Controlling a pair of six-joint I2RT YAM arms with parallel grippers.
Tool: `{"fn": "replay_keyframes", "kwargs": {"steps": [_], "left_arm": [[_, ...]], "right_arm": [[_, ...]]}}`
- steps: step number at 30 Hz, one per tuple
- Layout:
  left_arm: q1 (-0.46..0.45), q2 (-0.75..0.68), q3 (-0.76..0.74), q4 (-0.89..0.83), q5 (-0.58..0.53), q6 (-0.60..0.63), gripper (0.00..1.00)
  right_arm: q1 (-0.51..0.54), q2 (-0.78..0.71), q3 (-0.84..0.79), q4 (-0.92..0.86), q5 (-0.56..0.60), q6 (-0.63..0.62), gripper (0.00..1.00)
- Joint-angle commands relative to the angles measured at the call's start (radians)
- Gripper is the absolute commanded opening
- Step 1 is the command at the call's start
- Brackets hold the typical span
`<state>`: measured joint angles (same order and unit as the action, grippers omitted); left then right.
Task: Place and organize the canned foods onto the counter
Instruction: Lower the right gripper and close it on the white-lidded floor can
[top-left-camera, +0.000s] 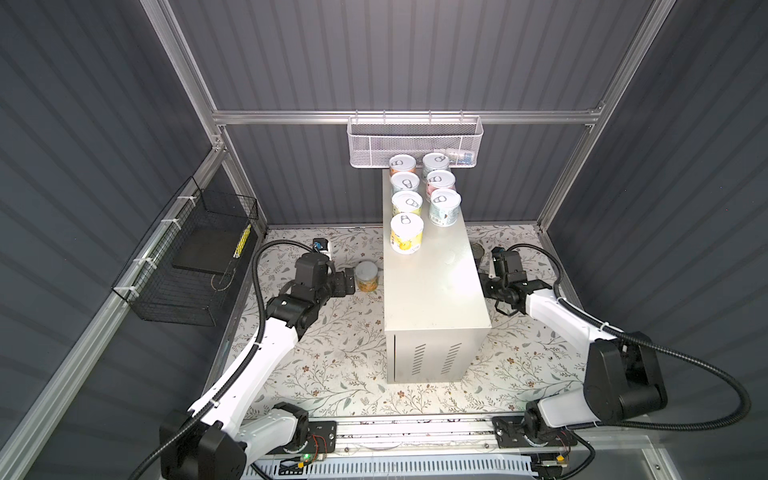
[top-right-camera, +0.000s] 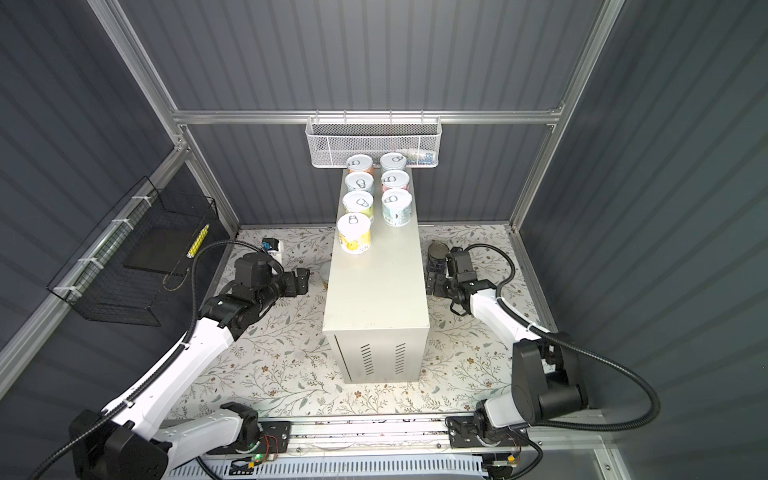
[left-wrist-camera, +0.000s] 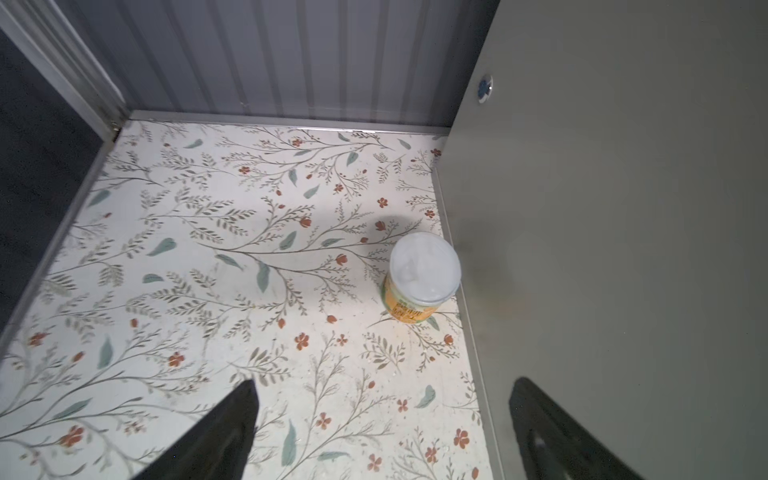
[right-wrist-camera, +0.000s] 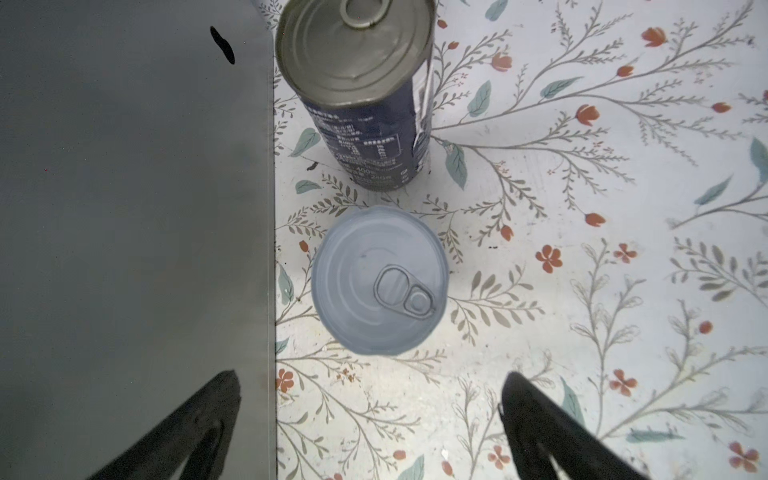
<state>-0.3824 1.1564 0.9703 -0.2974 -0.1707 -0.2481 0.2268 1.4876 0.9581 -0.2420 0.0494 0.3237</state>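
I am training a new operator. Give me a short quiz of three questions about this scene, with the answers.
1. How many cans stand on the counter?
2. True or false: the left gripper holds the orange can.
3. The right gripper is: A open; B shut on the dark-blue can; C out of every view.
Key: 1. seven; 2. false; 3. A.
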Motion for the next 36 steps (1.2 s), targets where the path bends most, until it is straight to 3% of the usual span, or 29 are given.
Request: {"fn": "replay_keyframes", "kwargs": {"steps": [1,18,36], "left_arm": [[0.002,0.014,-0.016,0.136,0.051,-0.034,0.95],[0.002,0.051,-0.039,0.181,0.043,-0.010,0.96],[0.002,0.081,-0.029,0.170,0.064,-0.006,0.96]], "right_arm": [[-0.003,0.063,0.071,-0.005,0.013,-0.018,0.99],[0.002,0.350,0.246,-0.115,0.074,0.024,0.96],[0.003,0.493,0.351,-0.191,0.042,0.052,0.88]]}}
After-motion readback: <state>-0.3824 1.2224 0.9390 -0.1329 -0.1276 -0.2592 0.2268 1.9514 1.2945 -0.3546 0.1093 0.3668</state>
